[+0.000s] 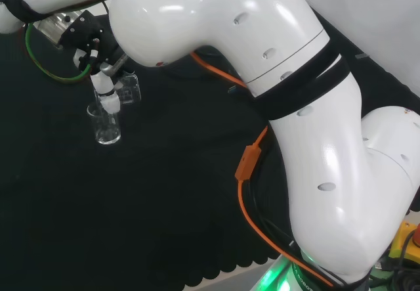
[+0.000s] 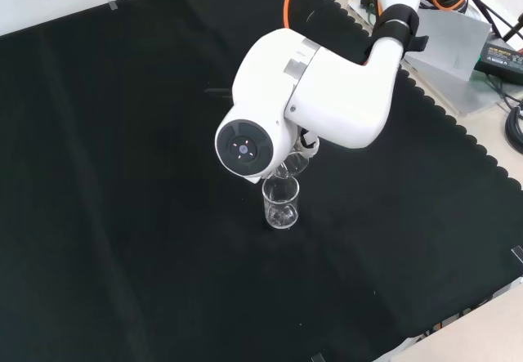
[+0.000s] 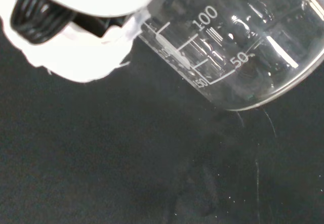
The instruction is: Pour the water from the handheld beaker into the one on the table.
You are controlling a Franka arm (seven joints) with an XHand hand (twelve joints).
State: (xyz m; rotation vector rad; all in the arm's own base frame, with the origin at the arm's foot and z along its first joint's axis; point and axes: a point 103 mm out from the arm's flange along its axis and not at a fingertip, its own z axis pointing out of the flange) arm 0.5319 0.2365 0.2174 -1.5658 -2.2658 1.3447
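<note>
Clear glass beaker tilted in hand.

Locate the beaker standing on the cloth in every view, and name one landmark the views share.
Head view: the standing beaker is at upper left, just below the hand.
Front view: it is near the centre, just below the arm's round grey cap.
Wrist view: I cannot tell it apart; the handheld beaker is close up.
Shared landmark: the handheld beaker tilted beside it.

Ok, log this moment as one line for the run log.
phase: pouring | hand: shut on held beaker, tilted | table beaker: upright on black cloth, directly below | spill: none visible
</note>
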